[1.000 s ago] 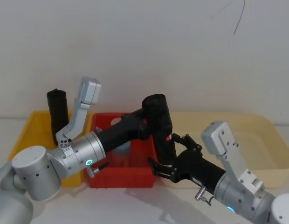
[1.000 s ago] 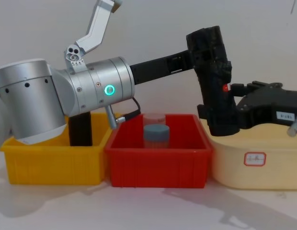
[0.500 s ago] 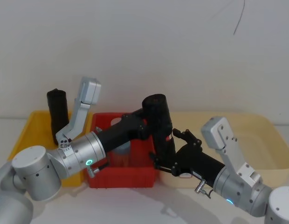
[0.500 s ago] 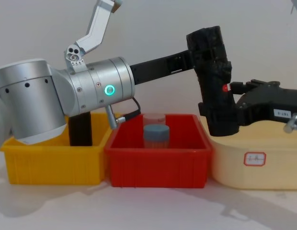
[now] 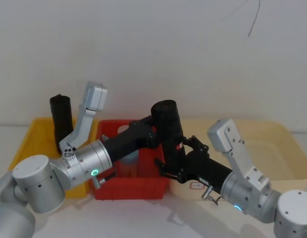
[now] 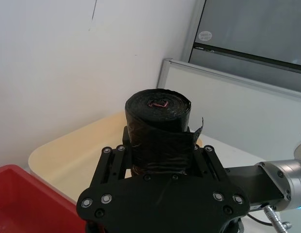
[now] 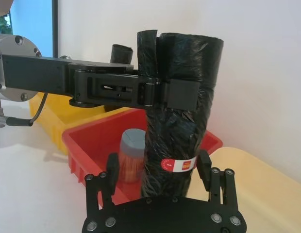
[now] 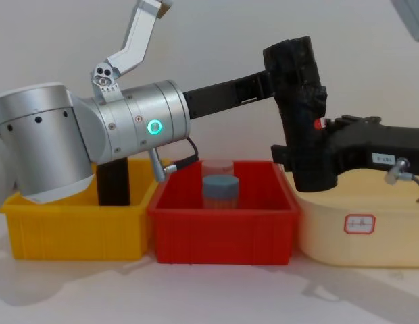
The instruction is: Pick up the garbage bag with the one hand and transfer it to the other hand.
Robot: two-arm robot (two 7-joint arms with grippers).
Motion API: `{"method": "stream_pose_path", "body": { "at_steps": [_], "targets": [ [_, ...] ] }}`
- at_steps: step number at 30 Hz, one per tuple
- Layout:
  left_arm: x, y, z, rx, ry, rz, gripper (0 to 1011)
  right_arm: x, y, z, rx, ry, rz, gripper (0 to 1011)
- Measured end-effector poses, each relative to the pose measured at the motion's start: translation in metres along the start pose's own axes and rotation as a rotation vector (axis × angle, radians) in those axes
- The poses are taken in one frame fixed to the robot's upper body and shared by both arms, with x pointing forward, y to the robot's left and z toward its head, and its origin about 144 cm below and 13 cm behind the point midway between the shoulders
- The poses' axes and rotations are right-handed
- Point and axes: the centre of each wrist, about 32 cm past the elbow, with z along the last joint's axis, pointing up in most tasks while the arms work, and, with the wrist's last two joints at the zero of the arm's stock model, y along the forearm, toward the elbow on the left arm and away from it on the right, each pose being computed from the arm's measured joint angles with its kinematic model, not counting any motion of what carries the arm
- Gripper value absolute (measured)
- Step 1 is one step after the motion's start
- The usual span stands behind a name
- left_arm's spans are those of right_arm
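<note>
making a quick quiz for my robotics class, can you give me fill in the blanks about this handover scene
1. The left gripper is shut on the garbage bag near its ___ end.
2. The right gripper has its open fingers on either side of the bag's ___ part.
3. The blue-lidded jar stands in the middle bin, coloured ___.
4. The slim black roll stands upright in the leftmost bin, coloured ___.

Missing words: top; lower; red; yellow
</note>
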Motion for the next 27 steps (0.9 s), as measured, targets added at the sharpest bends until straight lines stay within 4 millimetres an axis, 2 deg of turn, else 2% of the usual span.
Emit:
{"method": "stream_pose_path", "body": {
  "at_steps": [8,9,12,16,20,23,27],
  "targets": [
    [0.000,0.000,0.000,0.000,0.000,0.000,516,0.001,0.010,0.002,-0.019,0.027,0.020,829],
    [0.000,0.000,0.000,0.000,0.000,0.000,516,0.002,0.011,0.003,-0.022,0.031,0.021,777],
    [0.000,0.000,0.000,0.000,0.000,0.000,516,0.002,0.013,0.004,-0.025,0.039,0.022,721],
    [0.000,0.000,0.000,0.000,0.000,0.000,516,0.003,0.016,0.005,-0.027,0.046,0.022,566],
    [0.000,0.000,0.000,0.000,0.000,0.000,516,0.004,0.017,0.006,-0.028,0.051,0.022,522],
    [0.000,0.000,0.000,0.000,0.000,0.000,559,0.004,0.017,0.007,-0.026,0.052,0.022,521],
    [0.000,0.000,0.000,0.000,0.000,0.000,684,0.005,0.018,0.008,-0.024,0.054,0.019,519]
  ]
}}
